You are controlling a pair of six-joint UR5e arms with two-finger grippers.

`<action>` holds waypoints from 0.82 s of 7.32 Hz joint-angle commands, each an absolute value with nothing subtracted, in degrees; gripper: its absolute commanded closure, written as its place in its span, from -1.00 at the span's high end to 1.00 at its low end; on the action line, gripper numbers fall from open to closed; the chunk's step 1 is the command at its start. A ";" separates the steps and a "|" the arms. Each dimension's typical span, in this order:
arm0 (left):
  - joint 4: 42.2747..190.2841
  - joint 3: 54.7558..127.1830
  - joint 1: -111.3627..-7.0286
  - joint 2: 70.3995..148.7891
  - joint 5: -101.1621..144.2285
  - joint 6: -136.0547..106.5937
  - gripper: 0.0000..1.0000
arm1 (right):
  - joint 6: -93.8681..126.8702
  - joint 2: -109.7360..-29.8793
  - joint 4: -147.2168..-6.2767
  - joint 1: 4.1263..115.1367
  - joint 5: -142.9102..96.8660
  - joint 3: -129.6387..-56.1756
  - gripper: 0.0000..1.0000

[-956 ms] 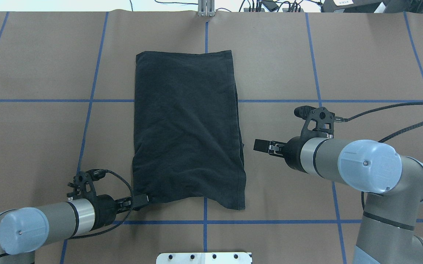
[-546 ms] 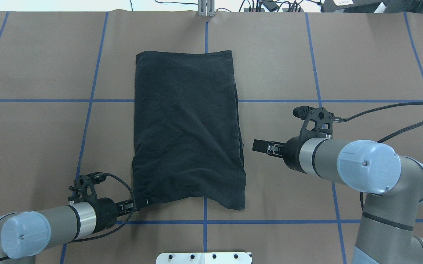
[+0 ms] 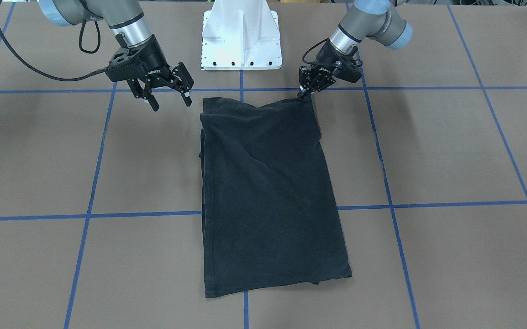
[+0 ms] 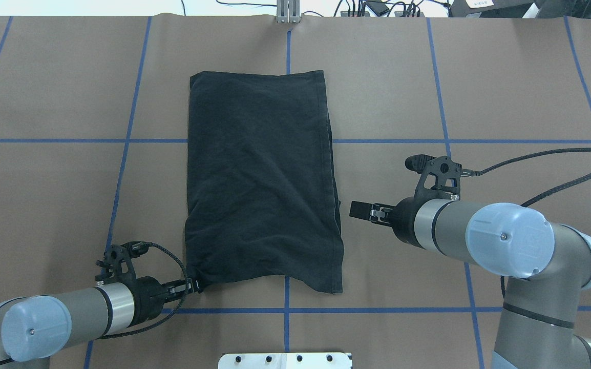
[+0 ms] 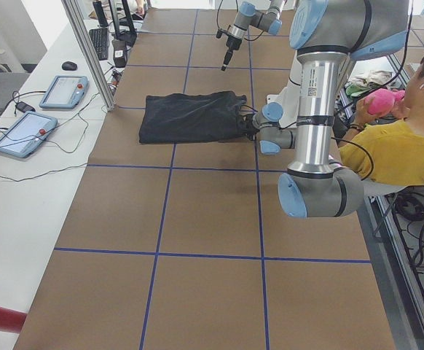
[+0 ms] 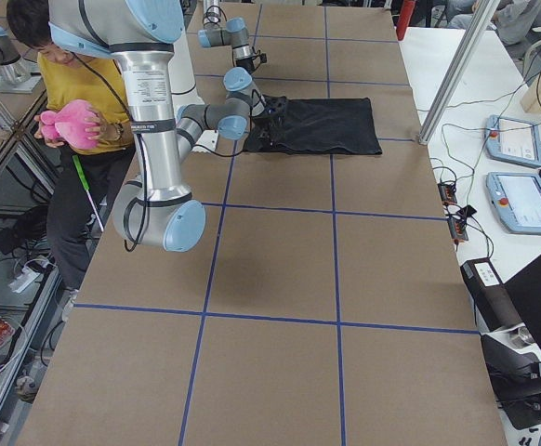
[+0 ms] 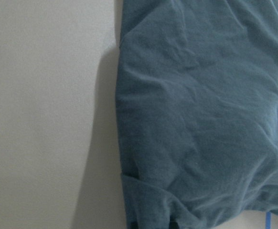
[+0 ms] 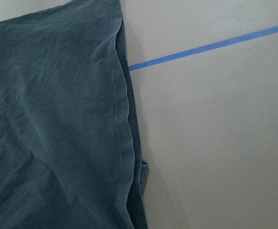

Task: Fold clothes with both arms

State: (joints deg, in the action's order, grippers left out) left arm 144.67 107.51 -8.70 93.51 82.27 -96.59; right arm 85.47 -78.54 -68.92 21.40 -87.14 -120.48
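The black T-shirt [image 4: 259,179] lies folded into a tall rectangle on the brown table, plain side up; no logo shows. My left gripper [image 4: 195,286] is shut on its near-left corner, which rises slightly to the fingertips in the front-facing view [image 3: 303,91]. My right gripper [image 4: 357,210] is open and empty, hovering just right of the shirt's right edge, apart from it; its spread fingers show in the front-facing view [image 3: 171,103]. The left wrist view shows the shirt's left edge [image 7: 201,119], and the right wrist view its right hem [image 8: 48,133].
The white mounting pedestal [image 4: 285,360] stands at the near table edge between the arms. Blue tape lines [image 4: 288,310] grid the table. An operator in yellow [image 5: 405,146] sits behind the robot. Tablets [image 5: 63,91] lie beyond the far edge.
My left gripper has closed on the shirt's near-left corner and drawn back slightly toward the robot. My right gripper has shifted a little nearer and toward the shirt, still open.
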 commanded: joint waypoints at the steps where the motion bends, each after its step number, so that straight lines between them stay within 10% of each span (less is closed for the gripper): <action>1: 144.67 107.84 -8.70 93.52 82.27 -96.59 -1.00 | 89.61 -78.13 -69.34 18.65 -84.73 -120.23 0.99; 6: 144.67 107.84 -8.70 93.60 82.18 -96.68 -1.00 | 117.03 -59.81 -82.52 10.73 -75.86 -106.23 0.95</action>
State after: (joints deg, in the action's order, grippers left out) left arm 144.67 107.84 -8.70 93.55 82.21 -96.68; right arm 110.95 -65.54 -79.73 12.09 -77.95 -112.47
